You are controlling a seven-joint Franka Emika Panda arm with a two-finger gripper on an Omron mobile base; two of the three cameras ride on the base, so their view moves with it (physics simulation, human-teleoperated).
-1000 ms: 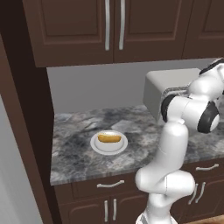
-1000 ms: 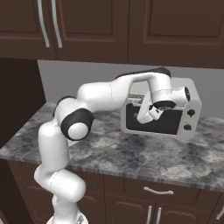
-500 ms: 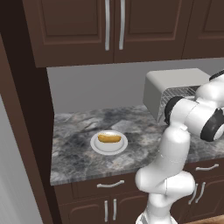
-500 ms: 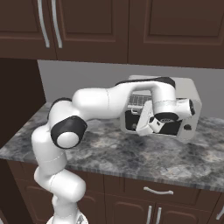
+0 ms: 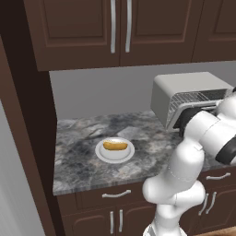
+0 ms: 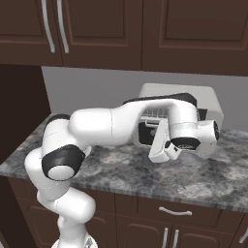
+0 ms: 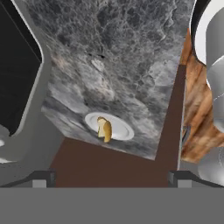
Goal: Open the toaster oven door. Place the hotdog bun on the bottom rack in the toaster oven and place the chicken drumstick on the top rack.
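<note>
Toaster oven [image 5: 189, 99] at right of the left base view, on the grey stone counter [image 5: 83, 152], under dark cabinets [image 5: 120, 27]. Door apparently swung partly down: wire rack [image 5: 196, 99] exposed in the opening. Door panel itself largely hidden behind the arm; dark slab at the left edge of the hand view likely the door glass [image 7: 17, 65].

Gripper [image 6: 162, 152] low in front of the oven mouth, centre-right of the right base view. Finger tips [image 7: 41, 178] barely clearing the bottom edge of the hand view, set wide apart, nothing between them. Judged open and empty.

White plate [image 5: 115, 150] at centre of the left base view, well apart from the oven. One golden-brown item [image 5: 115, 146] on it, probably the hotdog bun; seen also in the hand view at lower centre. Chicken drumstick not identified with any confidence.

Risks from here:
- Door opening step looks only partly done; if not fully down, possible spring-back and a blocked rack.
- Long swing across to the plate: elbow or forearm close to the oven front, possible knock on the door.
- Bun soft and rounded; off-centre pinch could roll it off the plate.
- Rack mix-up: bun belongs on the bottom rack.
</note>
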